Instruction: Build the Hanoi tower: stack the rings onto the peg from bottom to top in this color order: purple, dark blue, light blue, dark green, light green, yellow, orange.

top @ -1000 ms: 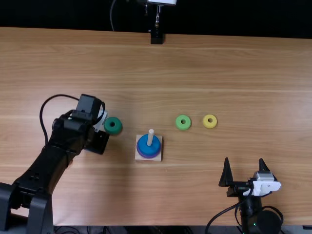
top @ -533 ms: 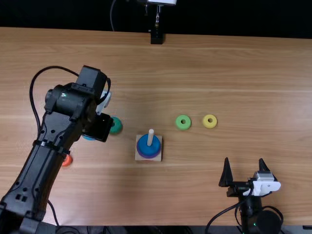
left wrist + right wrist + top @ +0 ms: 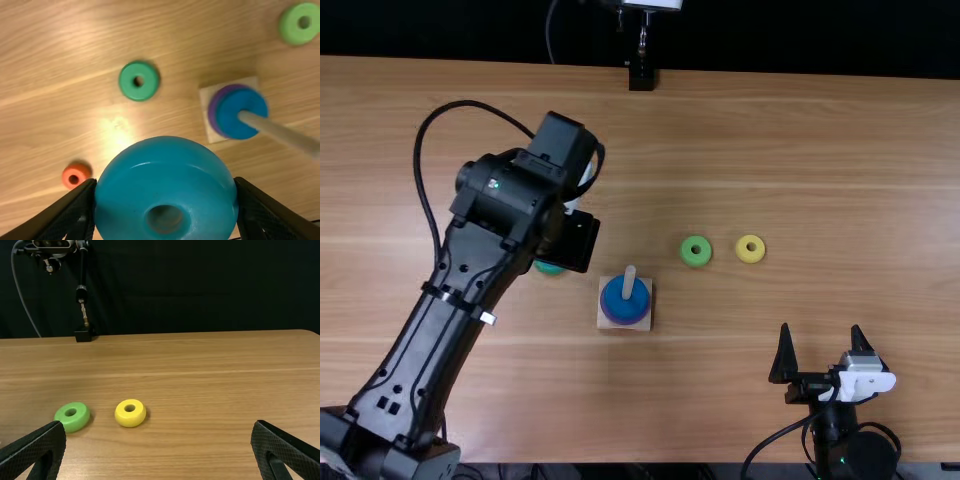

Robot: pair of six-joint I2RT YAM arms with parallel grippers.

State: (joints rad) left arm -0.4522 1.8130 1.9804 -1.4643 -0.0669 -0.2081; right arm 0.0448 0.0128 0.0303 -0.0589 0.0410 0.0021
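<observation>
Tabletop [image 3: 840, 180] stretches open between the light green ring [image 3: 696, 242] and the far edge, and from the yellow ring [image 3: 750, 248] to the right edge. By the near edge, the right gripper [image 3: 821, 327] has its fingers spread. Left of the peg [image 3: 629, 282], above the table, the left gripper [image 3: 582, 182] pinches the light blue ring [image 3: 165, 155]; dark blue sits over purple.

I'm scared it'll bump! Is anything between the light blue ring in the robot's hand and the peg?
Nothing that I can see stands between the light blue ring, held in the left hand, and the peg. The dark green ring lies off to one side.
</observation>
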